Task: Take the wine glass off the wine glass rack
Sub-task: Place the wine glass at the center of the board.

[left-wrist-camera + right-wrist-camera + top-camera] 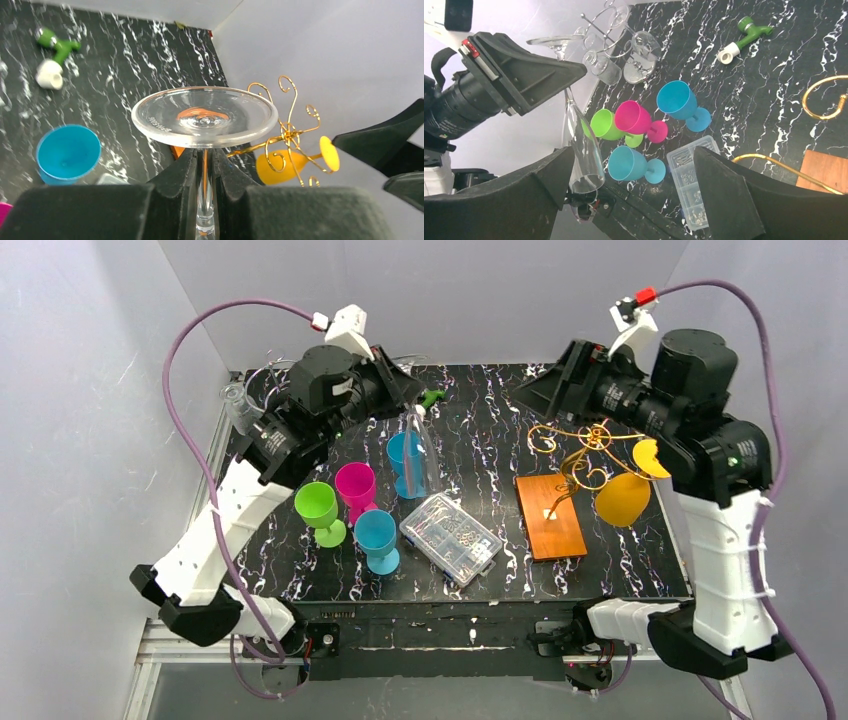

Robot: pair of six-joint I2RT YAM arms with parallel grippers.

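My left hand (205,155) is pinched narrow on the thin stem of a clear wine glass (204,116). The glass is smooth, and its round flat foot is turned toward my wrist. Raised lettering curves along the foot's rim, but I cannot read it. I hold this glass above the surface, apart from any rack.

My right hand (633,152) stands wide, with nothing between its black fingers.

Near the front edge of the black, white-veined marbled surface (480,430) lies a clear plastic compartment box (450,538) with small pieces inside. Beside it stand matte plastic goblets: a turquoise goblet (377,535), a lime-green goblet (318,508), a magenta goblet (355,485) and, farther back, a second turquoise goblet (398,452).

To the right, a rectangular orange-brown wooden base (550,515) carries the golden curled-wire rack (585,445) on a thin stem. A yellow-orange wine glass (622,498) hangs tilted by its foot from one scrolled arm, not yet off the rack.

Farther back lies a green and white plastic piece (52,55). At the far left corner, a silver wire rack (600,23) holds clear glasses (642,45).
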